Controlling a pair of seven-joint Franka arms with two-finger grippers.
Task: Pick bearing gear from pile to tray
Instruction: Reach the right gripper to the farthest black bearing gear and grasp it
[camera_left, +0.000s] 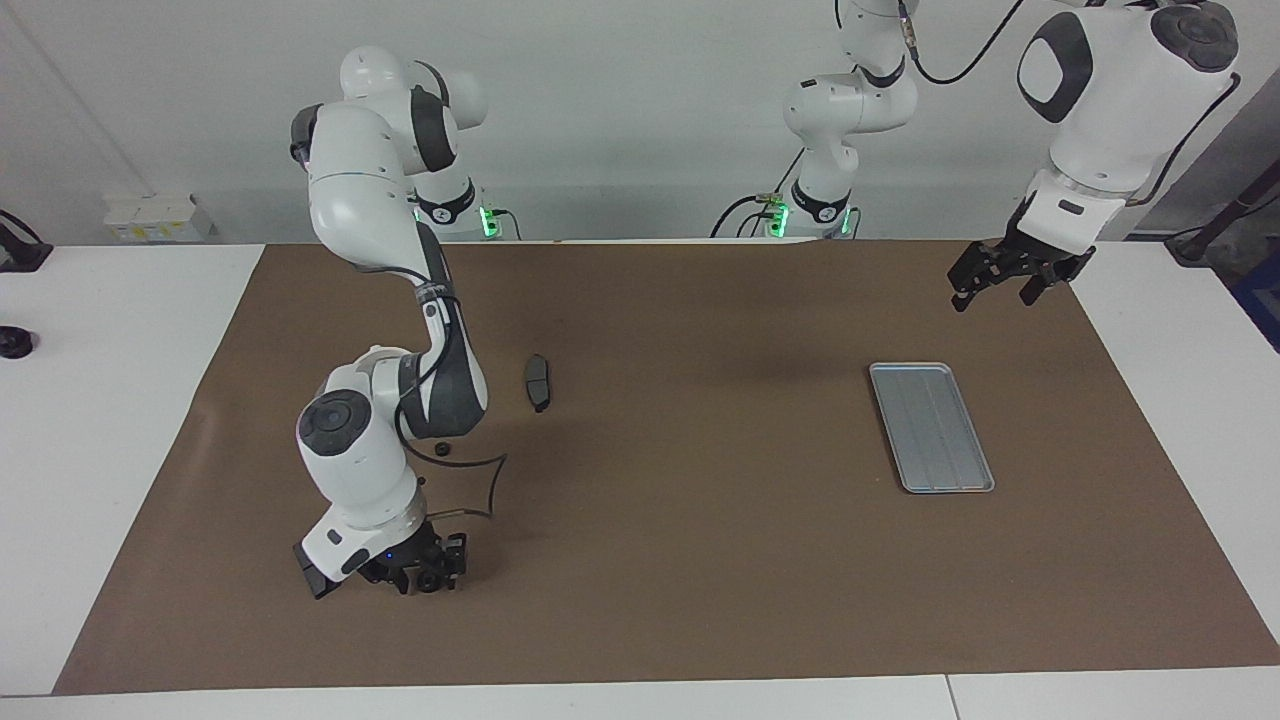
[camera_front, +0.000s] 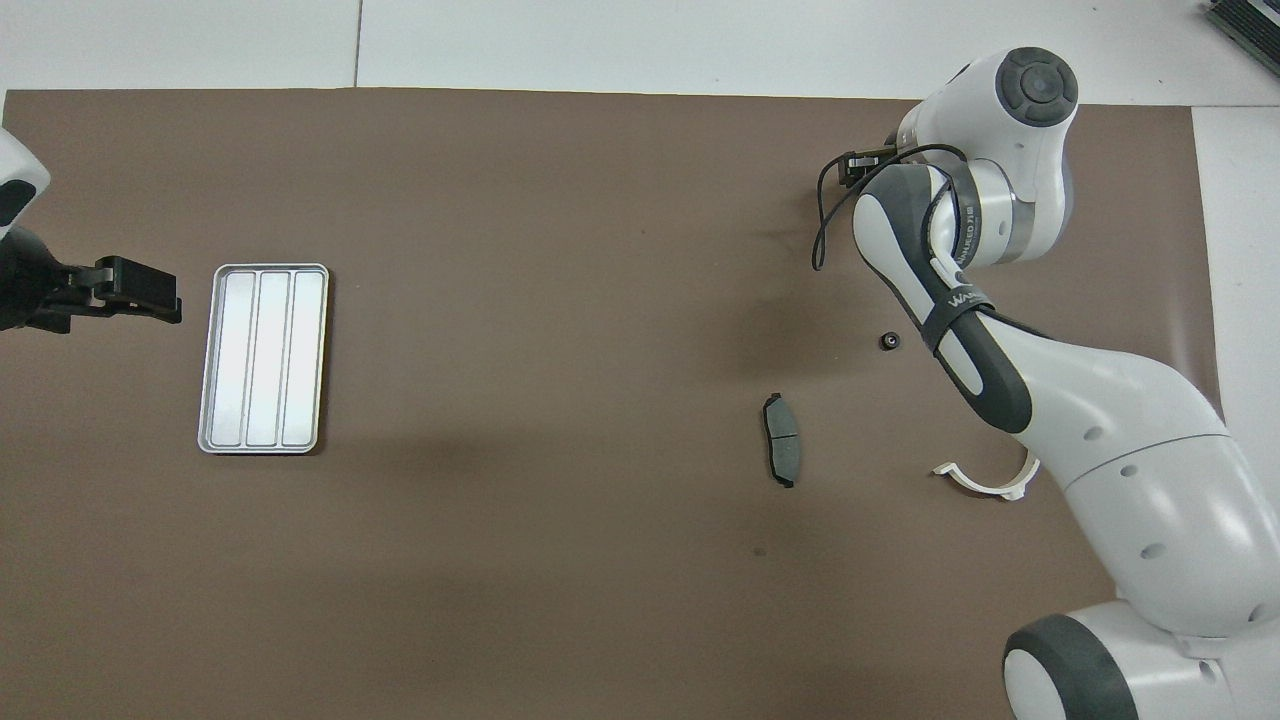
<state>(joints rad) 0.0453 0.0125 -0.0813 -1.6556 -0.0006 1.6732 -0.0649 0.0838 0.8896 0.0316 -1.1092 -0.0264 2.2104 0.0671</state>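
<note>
Stretched well out from its base, elbow bent and wrist folded down, right arm with right gripper (camera_left: 430, 572) low over the brown paper mat (camera_left: 700, 560), at the edge of the mat farthest from the robots at the right arm's end. Fingers there mostly hidden under the wrist in the overhead view, only a black tip (camera_front: 862, 165) showing; in the facing view a small dark round shape seen between them, though impossible to tell whether gripped or merely under them, or just how wide the jaws stand.

Nearer to the robots than that gripper: one tiny black round gear (camera_front: 888, 341) flat on the mat beside the forearm, then a dark grey curved brake pad (camera_front: 781, 439), then a white half-ring bracket (camera_front: 985, 480) partly under the arm.

Well apart from that gear, toward the left arm's end of the table, flat silver-grey ridged metal tray (camera_front: 263, 358), holding nothing.

Left arm waiting, left gripper (camera_left: 1003, 275) raised just beside the tray, fingers spread open, nothing between them.
</note>
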